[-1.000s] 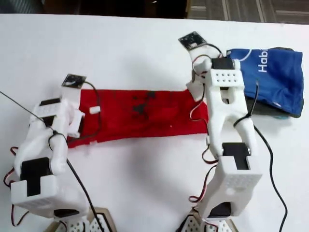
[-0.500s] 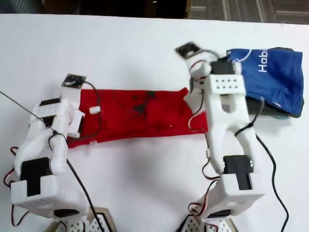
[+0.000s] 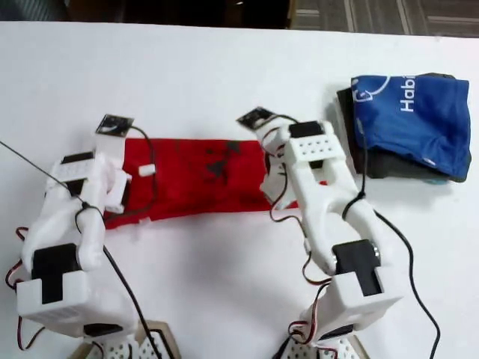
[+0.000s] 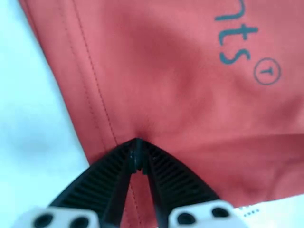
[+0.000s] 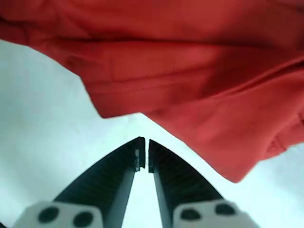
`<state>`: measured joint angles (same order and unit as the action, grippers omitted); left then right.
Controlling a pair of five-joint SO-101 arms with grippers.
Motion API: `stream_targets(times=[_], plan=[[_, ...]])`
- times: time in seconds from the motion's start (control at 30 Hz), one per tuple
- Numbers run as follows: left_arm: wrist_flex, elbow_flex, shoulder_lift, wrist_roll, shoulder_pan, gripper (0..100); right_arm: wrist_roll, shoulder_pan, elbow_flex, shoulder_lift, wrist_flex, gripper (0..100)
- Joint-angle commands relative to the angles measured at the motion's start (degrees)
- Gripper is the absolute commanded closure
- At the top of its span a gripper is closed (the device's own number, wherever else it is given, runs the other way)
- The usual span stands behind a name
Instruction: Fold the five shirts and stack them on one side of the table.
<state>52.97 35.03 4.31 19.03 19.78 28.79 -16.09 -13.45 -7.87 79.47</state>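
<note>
Table [image 3: 224,67]: white.
Red shirt [image 3: 194,183]: long strip across the centre, apparently mid-fold.
Stack: blue shirt [image 3: 419,120] atop dark shirt [image 3: 385,162], table's right side; seemingly done.
Left gripper [image 4: 137,152]: clamped on red shirt's left end.
Right gripper [image 5: 143,151]: jaws nearly closed, gripping nothing, by the other end.

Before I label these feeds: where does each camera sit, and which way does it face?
High view: fixed overhead, looking down on table, red shirt, blue shirt, both arms.
Left wrist view: on the left wrist, facing along the left gripper, shut on the red shirt.
Right wrist view: on the right wrist, facing past the right gripper to shirt and table.
All share the red shirt.
</note>
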Motion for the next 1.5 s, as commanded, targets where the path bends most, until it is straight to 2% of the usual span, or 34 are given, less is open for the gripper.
stream_targets(times=[0.0, 0.17, 0.37, 0.43, 0.6, 0.77, 0.87, 1.23, 1.47], plan=[[-1.58, 0.22, -0.18, -0.44, 0.53, 97, -0.44, -2.95, 0.18, 3.21, -2.86, 97.9], [-1.58, 0.22, -0.18, -0.35, 0.53, 97, -0.53, -5.85, 0.00, 3.12, -11.38, 97.9], [-1.58, 0.22, -0.18, -0.35, 0.53, 97, -0.88, -5.49, 0.26, 3.65, -21.41, 97.9], [-1.58, 0.22, -0.18, -0.35, 0.53, 97, -4.04, -4.70, 1.14, 3.82, -23.78, 97.9], [-1.49, 0.22, -0.18, -0.35, 0.53, 97, -12.48, -1.71, 5.54, 4.00, -22.99, 97.9], [-1.49, 0.22, -0.18, -0.35, 0.53, 97, -12.57, -0.57, 9.58, 6.37, -10.15, 98.0], [-1.49, 0.22, -0.18, -0.35, 0.53, 97, -12.57, -1.98, 9.23, 5.41, -7.16, 98.0], [-1.49, 0.22, -0.18, -0.35, 0.53, 97, -13.10, -4.53, 7.21, -8.04, -23.43, 97.9], [-1.58, 0.22, -0.18, -0.35, 0.53, 97, -12.92, -3.91, 12.13, -10.59, -23.25, 97.9]])
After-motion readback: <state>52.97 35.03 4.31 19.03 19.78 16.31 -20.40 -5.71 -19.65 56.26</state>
